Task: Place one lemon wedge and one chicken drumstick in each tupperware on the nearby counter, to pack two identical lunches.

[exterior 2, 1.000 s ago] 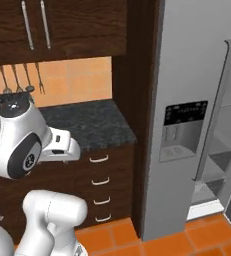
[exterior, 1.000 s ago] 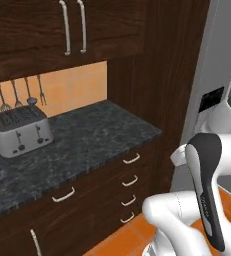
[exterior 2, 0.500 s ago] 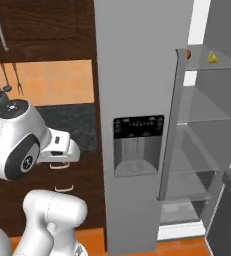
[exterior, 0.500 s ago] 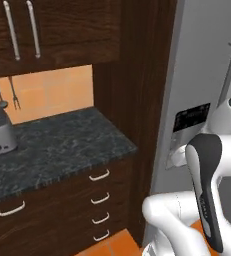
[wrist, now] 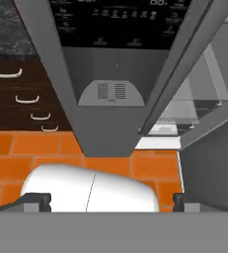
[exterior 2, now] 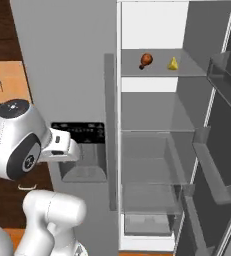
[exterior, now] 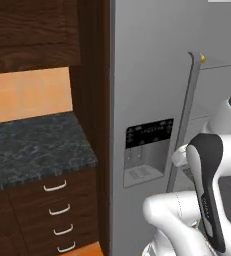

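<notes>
A brown chicken drumstick (exterior 2: 146, 60) and a yellow lemon wedge (exterior 2: 173, 63) lie side by side on the upper glass shelf of the open fridge (exterior 2: 157, 130). The lemon wedge (exterior: 202, 58) also peeks over the edge of the fridge door. The black marbled counter (exterior: 32, 145) runs off to the left, well away from the shelf. The tupperware is out of view. My gripper (wrist: 110, 200) is open with nothing between its fingertips (wrist: 36, 200). It hangs low in front of the closed fridge door and looks down at the dispenser.
The closed grey fridge door with its dispenser panel (exterior 2: 82, 155) stands right before the arm. The other door (exterior 2: 217, 150) is swung open at the right, with bins on it. Dark drawers (exterior: 57, 210) sit under the counter, above the orange tiled floor (wrist: 36, 148).
The whole picture has swung to the right with the base: the toaster and most of the counter have left the views and the open fridge has come in. The gripper stays open.
</notes>
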Robot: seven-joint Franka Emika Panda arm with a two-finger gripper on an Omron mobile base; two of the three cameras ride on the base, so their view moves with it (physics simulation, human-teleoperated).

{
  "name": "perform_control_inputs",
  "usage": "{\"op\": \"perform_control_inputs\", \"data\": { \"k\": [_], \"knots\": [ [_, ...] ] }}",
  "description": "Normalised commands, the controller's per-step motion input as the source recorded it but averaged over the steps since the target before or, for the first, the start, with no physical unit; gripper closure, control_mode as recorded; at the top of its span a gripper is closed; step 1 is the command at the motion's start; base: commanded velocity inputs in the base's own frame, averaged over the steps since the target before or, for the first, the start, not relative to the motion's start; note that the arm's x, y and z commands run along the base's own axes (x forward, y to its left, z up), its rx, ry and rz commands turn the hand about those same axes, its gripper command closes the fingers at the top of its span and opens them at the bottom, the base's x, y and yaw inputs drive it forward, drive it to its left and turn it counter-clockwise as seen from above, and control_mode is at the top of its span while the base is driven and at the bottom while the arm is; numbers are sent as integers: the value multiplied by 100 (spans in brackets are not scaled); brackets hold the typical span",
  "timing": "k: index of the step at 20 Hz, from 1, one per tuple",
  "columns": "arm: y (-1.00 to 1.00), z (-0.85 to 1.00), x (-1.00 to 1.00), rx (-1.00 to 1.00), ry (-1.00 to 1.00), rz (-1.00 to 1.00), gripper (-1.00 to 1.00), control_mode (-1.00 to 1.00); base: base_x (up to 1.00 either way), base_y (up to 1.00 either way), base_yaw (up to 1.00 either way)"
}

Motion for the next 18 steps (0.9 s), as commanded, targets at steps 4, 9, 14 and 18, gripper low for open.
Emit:
{"op": "perform_control_inputs", "data": {
  "k": [4,9,14,18],
  "knots": [
    [0,0,0,0,0,0,-100,100,-8,-100,-7],
    [0,0,0,0,0,0,-100,100,-8,-79,-19],
    [0,0,0,0,0,0,-100,100,0,-16,-2],
    [0,0,0,0,0,0,-100,100,0,0,0]
  ]
}}
